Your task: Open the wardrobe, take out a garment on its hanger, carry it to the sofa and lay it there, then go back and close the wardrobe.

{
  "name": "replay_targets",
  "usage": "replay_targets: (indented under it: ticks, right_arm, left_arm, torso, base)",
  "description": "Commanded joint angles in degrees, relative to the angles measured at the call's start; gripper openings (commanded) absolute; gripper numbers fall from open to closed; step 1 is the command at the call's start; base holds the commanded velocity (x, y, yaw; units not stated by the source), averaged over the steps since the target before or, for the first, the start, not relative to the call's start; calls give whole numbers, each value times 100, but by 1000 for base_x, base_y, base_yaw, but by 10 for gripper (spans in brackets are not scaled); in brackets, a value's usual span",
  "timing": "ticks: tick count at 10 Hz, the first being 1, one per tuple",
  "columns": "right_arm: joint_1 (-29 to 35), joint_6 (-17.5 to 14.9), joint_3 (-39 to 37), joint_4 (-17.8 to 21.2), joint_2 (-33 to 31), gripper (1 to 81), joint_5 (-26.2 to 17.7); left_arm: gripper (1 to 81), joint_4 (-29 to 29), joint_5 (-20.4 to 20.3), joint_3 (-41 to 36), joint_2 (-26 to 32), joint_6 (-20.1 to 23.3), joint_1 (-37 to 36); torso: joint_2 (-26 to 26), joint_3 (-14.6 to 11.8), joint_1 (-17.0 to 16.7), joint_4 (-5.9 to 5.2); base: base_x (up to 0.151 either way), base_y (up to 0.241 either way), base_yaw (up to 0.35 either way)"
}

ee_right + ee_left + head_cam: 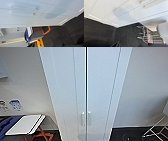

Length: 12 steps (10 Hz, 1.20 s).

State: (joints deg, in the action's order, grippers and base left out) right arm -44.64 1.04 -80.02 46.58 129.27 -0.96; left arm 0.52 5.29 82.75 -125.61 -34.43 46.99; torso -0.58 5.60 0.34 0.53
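Two doors shut, wardrobe dead ahead

Both doors of the white wardrobe are closed, and it stands right in front of the robot against a pale wall. Its two slim handles sit side by side at the middle seam. Off to the left is a small table with orange legs, something blue lying beside it. A white chair with a wire frame stands to the right on the dark carpet. Can't tell whether either claw is wide or narrow.
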Motion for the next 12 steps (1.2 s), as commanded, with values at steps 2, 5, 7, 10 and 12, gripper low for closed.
replay_targets:
  ticks: [2, 5, 7, 10, 12]
  right_arm:
    - [-830, -1440, -1287, 44, 638, 811, -220]
    - [-1903, -2257, -2834, 27, 1350, 811, -211]
    - [-2440, -2855, -3818, -17, 1930, 811, -141]
    - [-3098, -3662, -5213, -35, 2728, 811, 262]
    - [-3494, -4049, -6040, -165, 3265, 811, 614]
  left_arm:
    - [811, 1442, -634, 936, -826, 94, 1350]
    - [811, 1881, -951, 1956, -1582, 94, 2125]
    - [811, 2127, -969, 2588, -2021, 103, 2485]
    - [811, 2399, -969, 3720, -2661, 103, 2916]
    - [811, 2434, -1134, 4573, -3145, 103, 3171]
  torso:
    - [0, 0, 0, 0]
    - [0, 0, 0, 0]
    - [0, 0, 0, 0]
    - [-2, -2, 0, 0]
    - [-2, -5, -2, 0]
  base:
    - [0, 0, 0]
    - [0, 0, 0]
    - [0, 0, 0]
    - [0, 0, 0]
    - [0, 0, 0]
